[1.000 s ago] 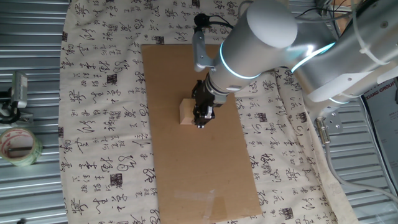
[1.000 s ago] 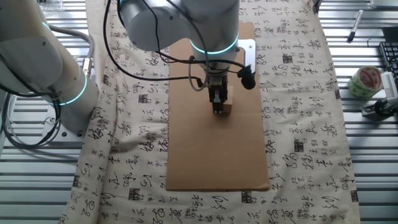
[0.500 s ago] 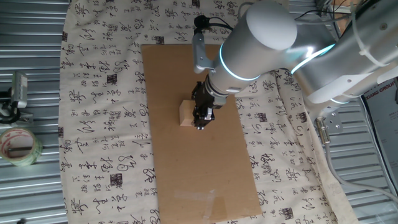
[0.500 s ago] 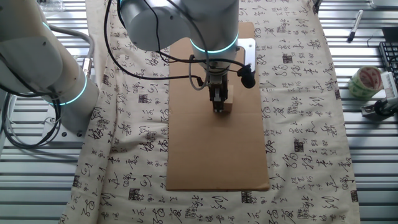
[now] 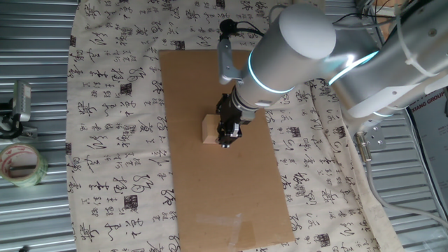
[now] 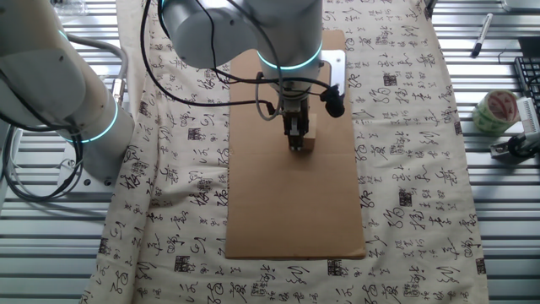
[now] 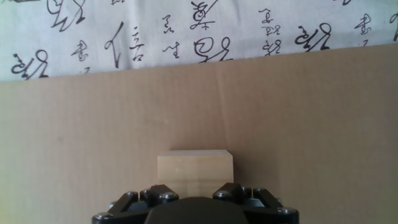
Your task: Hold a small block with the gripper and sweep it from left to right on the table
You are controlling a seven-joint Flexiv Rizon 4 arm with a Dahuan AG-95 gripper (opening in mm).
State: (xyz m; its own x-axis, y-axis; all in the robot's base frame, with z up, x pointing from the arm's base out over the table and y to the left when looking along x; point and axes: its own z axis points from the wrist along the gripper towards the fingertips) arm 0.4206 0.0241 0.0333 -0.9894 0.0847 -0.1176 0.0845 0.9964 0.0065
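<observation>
While the end effector (image 5: 225,139) stands low over the counter (image 5: 238,189), the small block (image 5: 209,129) sits touching its side, apparently not between the fingers. The fingers are partly open.

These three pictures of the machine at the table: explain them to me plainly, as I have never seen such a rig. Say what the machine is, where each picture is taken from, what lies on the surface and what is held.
The machine is one robot arm, thick and silver-grey with glowing cyan rings. At its end is the gripper, a narrow black tool with two fingers.

Two pictures come from fixed cameras that look down on the table from different sides. The third comes from a camera on the hand, looking along the fingers.

On the table lies a cream cloth printed with black calligraphy, and on it a long brown cardboard sheet. A tape roll sits off at the metal edge.

The small block, a pale wooden cube, rests on the cardboard at the gripper's tip. Whether the fingers actually clamp it is hidden.
</observation>
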